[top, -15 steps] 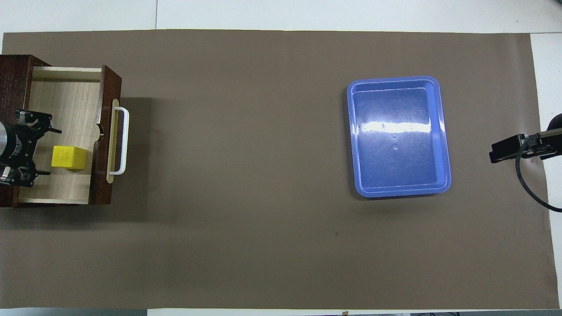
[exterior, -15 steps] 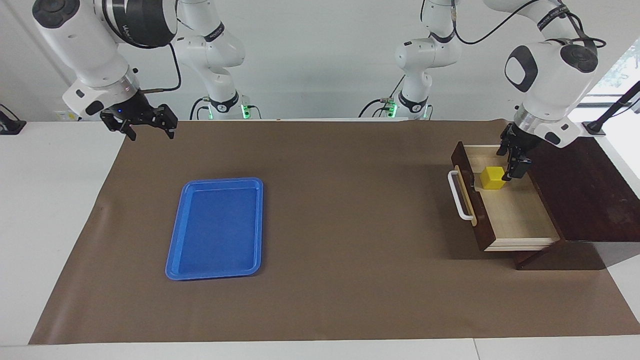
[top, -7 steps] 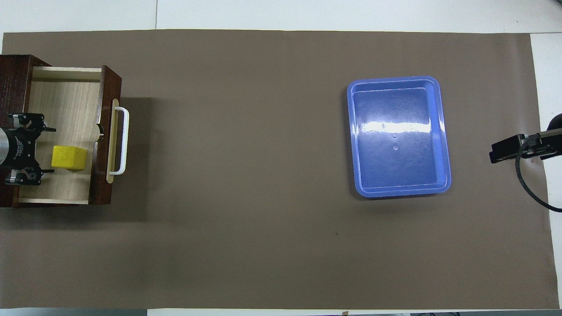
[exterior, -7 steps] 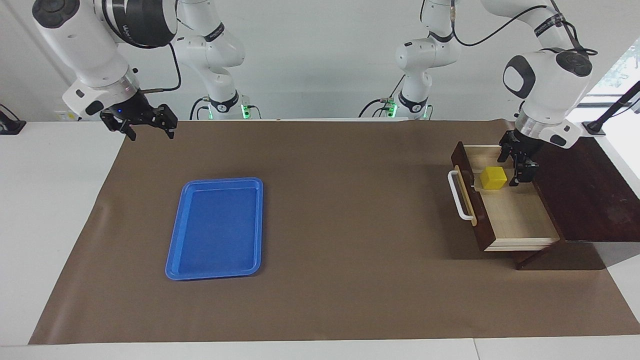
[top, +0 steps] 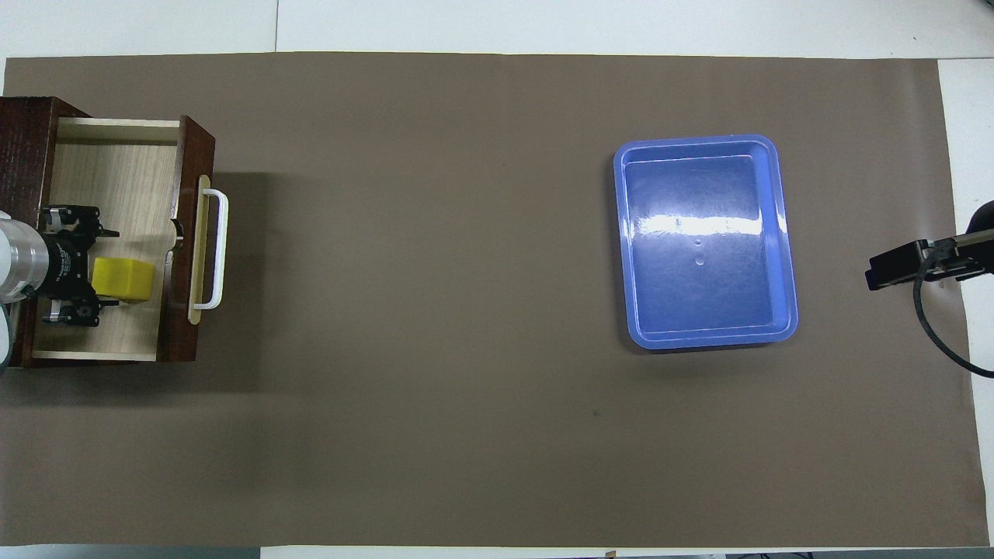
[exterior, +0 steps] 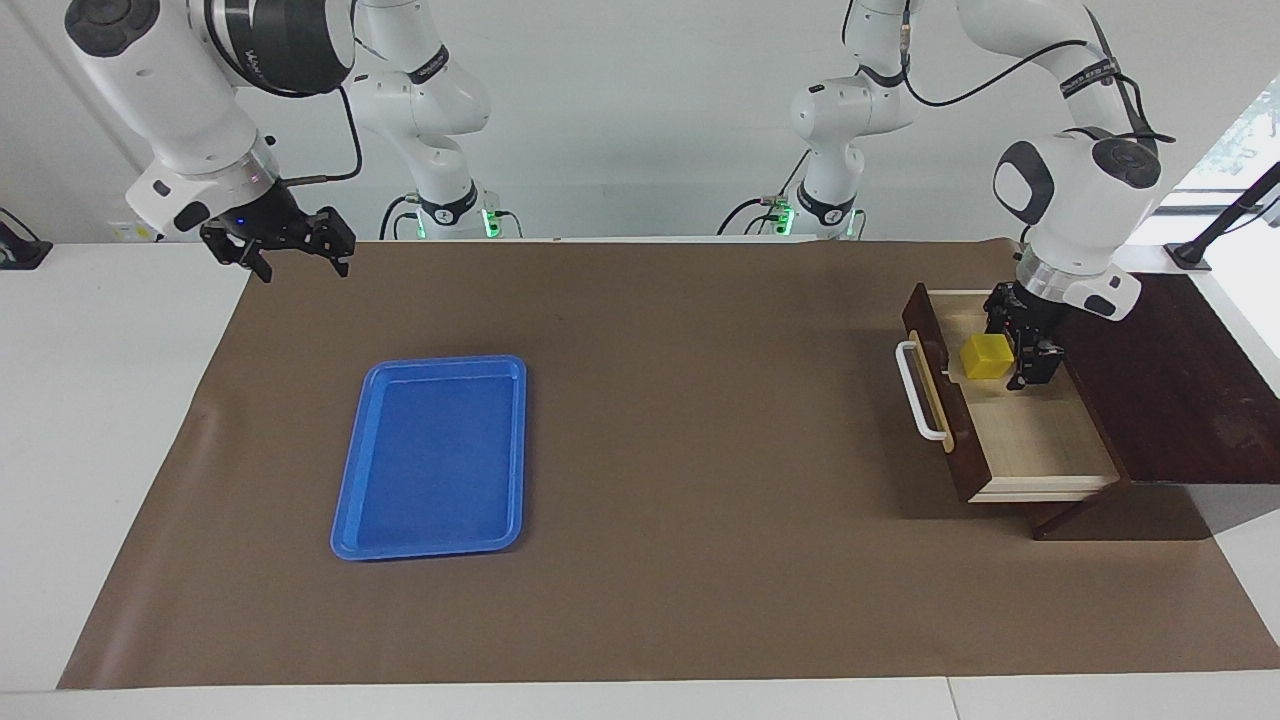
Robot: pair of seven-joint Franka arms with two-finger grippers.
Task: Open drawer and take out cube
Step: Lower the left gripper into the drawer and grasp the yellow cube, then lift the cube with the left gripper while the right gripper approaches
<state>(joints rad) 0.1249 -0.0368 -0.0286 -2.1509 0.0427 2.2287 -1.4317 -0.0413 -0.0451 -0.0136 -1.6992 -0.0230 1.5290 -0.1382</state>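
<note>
The drawer stands pulled out of its dark wooden box, with its white bar handle facing the middle of the table. The yellow cube rests on the drawer's pale floor, close to the drawer front. My left gripper is down inside the drawer and open. One finger stands on each side of the cube's end that faces the box. My right gripper hangs open above the right arm's end of the table, waiting.
A blue tray lies on the brown mat toward the right arm's end. The drawer's walls and dark front panel close in around the cube and the left gripper.
My left gripper has moved from beside the box edge toward the drawer front, so its fingers now flank the cube. The cube, drawer and right arm have not moved.
</note>
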